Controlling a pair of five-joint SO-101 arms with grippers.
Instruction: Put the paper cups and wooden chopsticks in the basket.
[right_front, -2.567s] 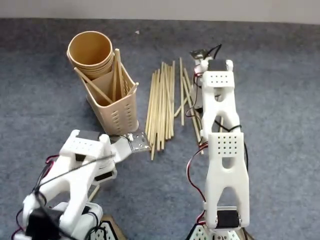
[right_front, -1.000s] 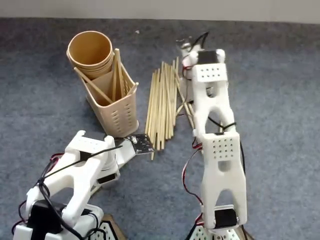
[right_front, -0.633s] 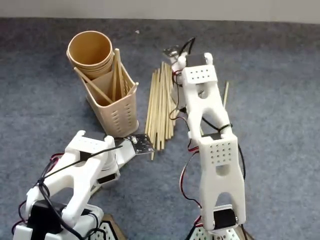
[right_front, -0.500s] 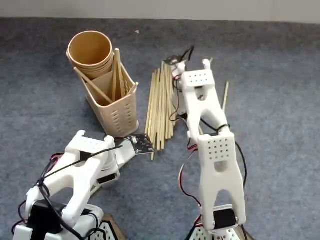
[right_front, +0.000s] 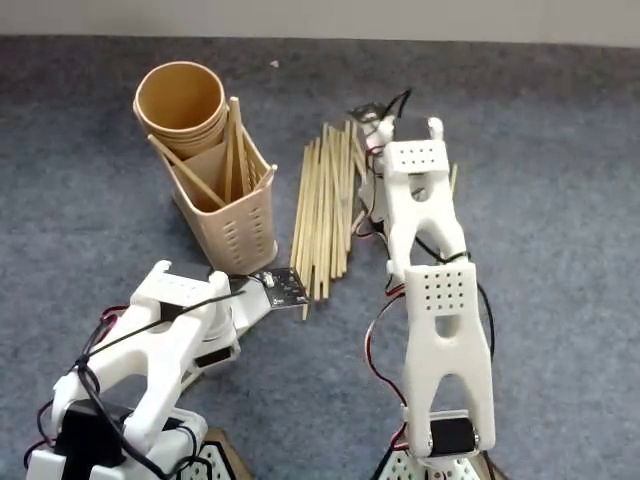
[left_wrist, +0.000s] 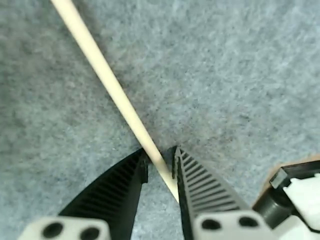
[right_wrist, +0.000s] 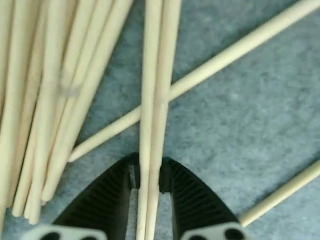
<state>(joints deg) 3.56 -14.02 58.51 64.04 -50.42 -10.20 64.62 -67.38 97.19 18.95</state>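
So the basket (right_front: 235, 225) sits a little ahead of the left arm's wrist, almost touching it in the high view. The stack of paper cups (right_front: 182, 100) is in it at the end farthest from that arm, and a few chopsticks (right_front: 236, 150) stand in the basket next to the cups, leaning at different angles.

The left gripper (left_wrist: 160, 157) is pointed down at the grey carpet (right_front: 560, 150). It's still partly open around a single chopstick (left_wrist: 105, 82), which runs diagonally out from between the fingertips and away across the carpet. From the wrist camera I honestly can't tell if the stick is lifted or lying flat.

Between the two arms is the loose pile of chopsticks (right_front: 322, 210). It's on the carpet, roughly parallel, just beside the basket and not in it.

The right gripper (right_wrist: 148, 172) is down at the edge of that pile, clamped on a pair of chopsticks (right_wrist: 156, 85) lying side by side. The pair goes straight out past the fingertips. The rest of the pile lies right next to one finger. A crossing chopstick (right_wrist: 235, 47) lies slanted just beyond the fingertips, and the gripped pair passes over it. One more stray chopstick (right_wrist: 282, 192) is on the carpet off to the other finger's side, clear of the gripper.
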